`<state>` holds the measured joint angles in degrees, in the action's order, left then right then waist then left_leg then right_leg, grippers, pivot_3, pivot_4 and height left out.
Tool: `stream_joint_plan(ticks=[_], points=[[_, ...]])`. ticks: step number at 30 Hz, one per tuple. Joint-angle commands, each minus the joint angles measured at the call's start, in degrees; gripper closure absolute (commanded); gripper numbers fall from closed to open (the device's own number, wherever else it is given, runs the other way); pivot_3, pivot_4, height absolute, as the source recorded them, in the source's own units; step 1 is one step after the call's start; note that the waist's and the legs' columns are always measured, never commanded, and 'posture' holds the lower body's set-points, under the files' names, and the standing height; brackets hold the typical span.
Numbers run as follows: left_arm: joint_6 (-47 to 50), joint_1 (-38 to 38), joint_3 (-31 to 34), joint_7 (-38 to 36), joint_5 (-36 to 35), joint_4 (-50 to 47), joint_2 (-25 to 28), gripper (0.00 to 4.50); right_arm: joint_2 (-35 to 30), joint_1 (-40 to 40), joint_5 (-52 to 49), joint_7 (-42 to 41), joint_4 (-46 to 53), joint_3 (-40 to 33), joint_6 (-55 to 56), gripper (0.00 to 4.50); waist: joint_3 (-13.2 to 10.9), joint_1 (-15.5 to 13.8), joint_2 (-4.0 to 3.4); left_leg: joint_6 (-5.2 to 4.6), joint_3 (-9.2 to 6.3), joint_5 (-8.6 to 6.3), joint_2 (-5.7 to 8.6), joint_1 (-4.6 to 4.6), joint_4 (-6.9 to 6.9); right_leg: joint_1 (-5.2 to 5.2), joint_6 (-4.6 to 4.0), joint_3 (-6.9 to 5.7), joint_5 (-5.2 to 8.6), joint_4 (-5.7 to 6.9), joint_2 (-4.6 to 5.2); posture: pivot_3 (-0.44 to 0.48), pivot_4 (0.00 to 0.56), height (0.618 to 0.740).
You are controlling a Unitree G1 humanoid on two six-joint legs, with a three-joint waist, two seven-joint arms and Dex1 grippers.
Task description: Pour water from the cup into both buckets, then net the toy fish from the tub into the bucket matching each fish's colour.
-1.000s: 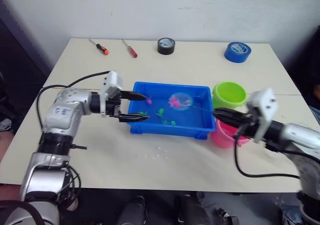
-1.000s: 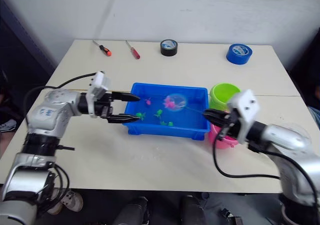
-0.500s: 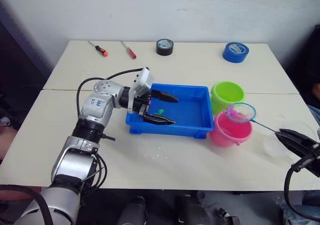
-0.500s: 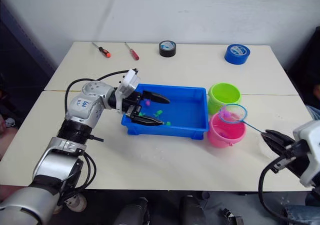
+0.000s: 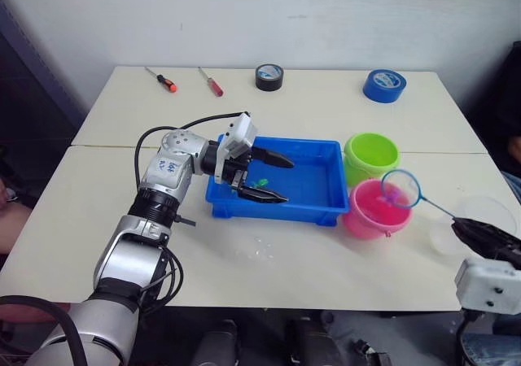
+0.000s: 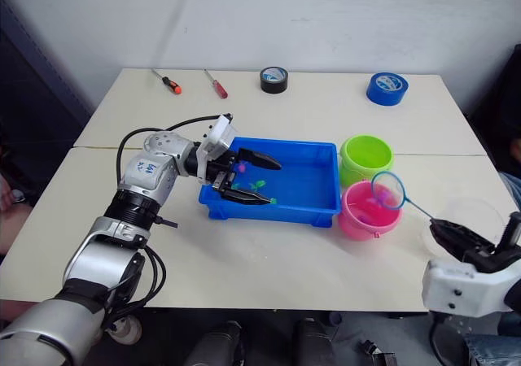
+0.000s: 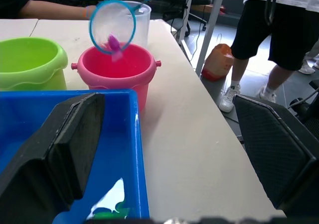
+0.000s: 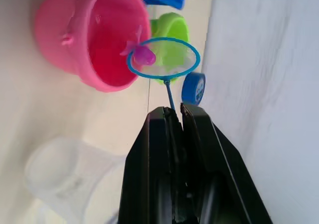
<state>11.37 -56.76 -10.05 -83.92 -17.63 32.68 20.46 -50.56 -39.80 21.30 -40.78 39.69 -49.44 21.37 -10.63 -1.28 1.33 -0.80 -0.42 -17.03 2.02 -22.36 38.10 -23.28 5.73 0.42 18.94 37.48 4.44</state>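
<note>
The blue tub (image 5: pixel 321 202) sits mid-table with small green fish (image 5: pixel 262 181) and a pink fish (image 6: pixel 244 168) in it. My left gripper (image 5: pixel 285 179) is open over the tub's left half, touching no fish. To the tub's right stand the green bucket (image 5: pixel 371 156) and the pink bucket (image 5: pixel 373 213). My right gripper (image 8: pixel 172 112) is shut on the thin handle of a blue-rimmed net (image 5: pixel 400 189). The net is held tilted above the pink bucket, with a pink fish (image 8: pixel 144 57) in its mesh. The clear cup (image 8: pixel 70 179) stands near the right gripper.
At the far side lie a blue tape roll (image 5: pixel 385 85), a black tape roll (image 5: pixel 269 76) and two screwdrivers (image 5: pixel 163 79) (image 5: pixel 212 82). A person (image 7: pixel 284 30) stands beyond the table's right edge. Water drops mark the table in front of the tub.
The net came out of the tub and across to the pink bucket as my right arm drew back right. My left gripper moved from the tub's left rim in over the tub.
</note>
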Motion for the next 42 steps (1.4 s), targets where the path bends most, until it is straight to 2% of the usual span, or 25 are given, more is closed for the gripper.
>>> stream_joint_plan(ticks=[1, 6, 12, 16, 22, 25, 30, 33, 37, 39, 42], points=[[-0.71, -0.53, 1.56, 0.55, 0.24, -0.63, 1.03, 0.06, -0.71, 2.17, 2.56, 2.6, -4.59, -1.97, 8.22, 4.5, 0.0, 0.04, 0.0, 0.0, -0.01, 0.0, 0.0, 0.01, 0.0, 0.01, 0.0, 0.0, 0.0, 0.0, 0.01, 0.0, 0.15, 0.736], [-1.04, 0.62, 2.23, 2.84, 1.33, -0.68, 3.07, 0.06, -4.04, 8.27, 3.58, 4.47, -9.83, -1.49, 14.96, 4.5, 0.0, 0.71, 0.0, 0.02, 0.04, 0.0, -0.05, 0.17, -0.02, 0.14, 0.0, 0.04, 0.0, 0.0, 0.01, 0.0, 0.15, 0.736], [0.74, 2.73, 2.97, 3.89, 0.62, -4.3, 4.99, 0.06, -4.84, 6.78, 4.16, 2.7, -13.18, 1.36, 21.99, 4.5, 0.0, 0.78, 0.0, 0.03, -0.13, -0.01, -0.08, 0.25, -0.04, 0.4, -0.01, -0.08, 0.0, -0.13, 0.01, 0.0, 0.15, 0.736], [1.85, 4.04, 3.25, 4.96, 0.46, -6.7, 6.23, 0.06, -6.89, 10.6, 3.78, 3.57, -18.39, -0.52, 21.13, 4.5, 0.0, 0.85, 0.0, -0.01, -0.15, -0.03, -0.04, 0.25, 0.03, 0.52, 0.02, -0.09, -0.01, -0.24, 0.05, 0.0, 0.15, 0.736], [2.66, 4.81, 3.68, 5.89, 0.58, -8.14, 6.7, 0.06, -7.24, 12.79, 3.19, 2.89, -18.95, 1.91, 21.98, 4.5, 0.0, 1.19, 0.0, 0.03, -0.26, -0.04, -0.09, 0.42, -0.06, 0.72, 0.03, -0.16, -0.02, -0.36, 0.01, 0.0, 0.15, 0.736], [2.79, 5.0, 3.57, 6.06, 0.53, -8.52, 6.62, 0.06, -6.68, 9.36, 1.68, 0.92, -17.11, 4.0, 24.36, 4.5, 0.0, 1.2, 0.0, 0.03, -0.24, -0.04, -0.09, 0.41, -0.06, 0.73, 0.03, -0.16, -0.02, -0.39, 0.01, 0.0, 0.15, 0.736], [2.53, 4.71, 3.22, 6.2, 0.68, -8.33, 6.16, 0.06, -7.2, 13.99, 2.5, 2.34, -19.04, 0.51, 20.28, 4.5, 0.0, 1.31, 0.0, 0.01, -0.22, -0.05, -0.05, 0.41, 0.0, 0.76, 0.06, -0.14, -0.03, -0.39, 0.05, 0.0, 0.15, 0.736], [2.3, 4.55, 2.89, 5.65, 0.6, -8.28, 5.75, 0.06, -6.68, 12.34, 0.86, 0.55, -16.49, 2.79, 22.67, 4.5, 0.0, 1.29, 0.0, 0.02, -0.24, -0.05, -0.07, 0.42, -0.01, 0.76, 0.07, -0.15, -0.04, -0.39, 0.03, 0.0, 0.15, 0.736], [2.37, 4.36, 2.88, 5.52, 0.57, -8.35, 5.32, 0.06, -5.46, 13.5, 0.89, 0.9, -15.89, 2.31, 19.56, 4.5, 0.0, 1.24, 0.0, 0.07, -0.3, -0.05, -0.11, 0.4, -0.07, 0.74, 0.04, -0.2, -0.03, -0.42, -0.01, 0.0, 0.15, 0.736], [2.4, 4.35, 2.97, 5.52, 0.66, -8.35, 5.33, 0.06, -4.62, 14.77, -2.46, 0.26, -15.75, 1.99, 14.76, 4.5, 0.0, 1.24, 0.0, 0.04, -0.26, -0.06, -0.08, 0.4, 0.0, 0.77, 0.06, -0.17, -0.04, -0.42, 0.02, 0.0, 0.15, 0.736], [2.27, 4.05, 3.46, 5.18, 0.67, -7.71, 6.04, 0.06, -3.48, 15.85, -17.33, -2.85, -10.94, 5.62, 1.51, 4.5, 0.0, 1.28, 0.0, 0.03, -0.27, -0.06, -0.08, 0.4, 0.02, 0.79, 0.08, -0.18, -0.05, -0.42, 0.04, 0.0, 0.15, 0.736]])
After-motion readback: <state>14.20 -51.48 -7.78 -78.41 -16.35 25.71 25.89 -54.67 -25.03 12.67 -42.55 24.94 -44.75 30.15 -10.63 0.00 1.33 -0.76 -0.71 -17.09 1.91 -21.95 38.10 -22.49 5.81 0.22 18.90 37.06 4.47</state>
